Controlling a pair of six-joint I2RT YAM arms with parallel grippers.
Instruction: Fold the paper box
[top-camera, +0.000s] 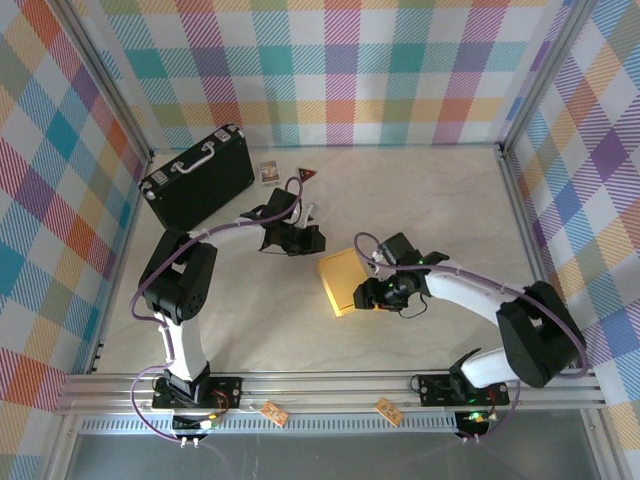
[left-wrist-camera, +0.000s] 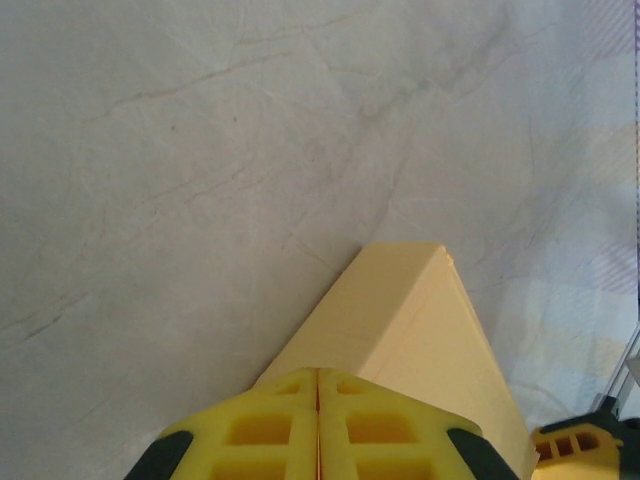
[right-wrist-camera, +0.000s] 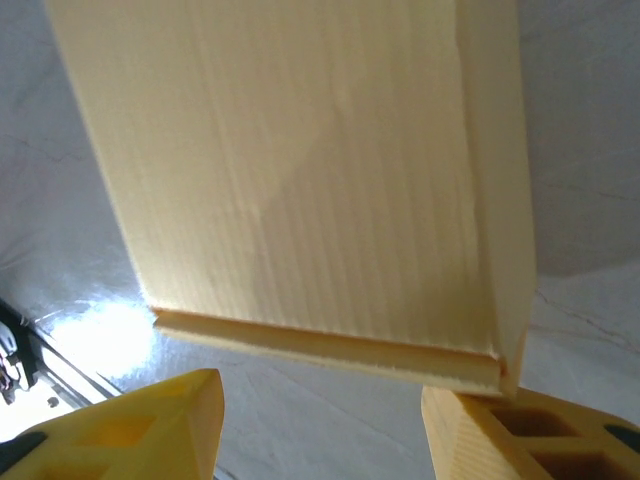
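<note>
The paper box (top-camera: 341, 282) is a small mustard-yellow closed box lying on the pale table between the arms. My left gripper (top-camera: 312, 242) hovers by its far corner, shut with nothing between its fingers. In the left wrist view the box (left-wrist-camera: 400, 310) stretches away just past the closed tips of the left gripper (left-wrist-camera: 318, 375). My right gripper (top-camera: 366, 295) sits at the box's right side, open. In the right wrist view the box (right-wrist-camera: 300, 160) has its near edge just beyond the open right gripper (right-wrist-camera: 320, 400). The right-hand finger (right-wrist-camera: 500, 430) is right under the box's corner.
A black hard case (top-camera: 197, 175) with a pale handle lies at the back left. A small card (top-camera: 268, 172) and a red triangle (top-camera: 305, 174) lie behind the left arm. Plaid walls ring the table. Two orange tags (top-camera: 272, 412) hang on the front rail.
</note>
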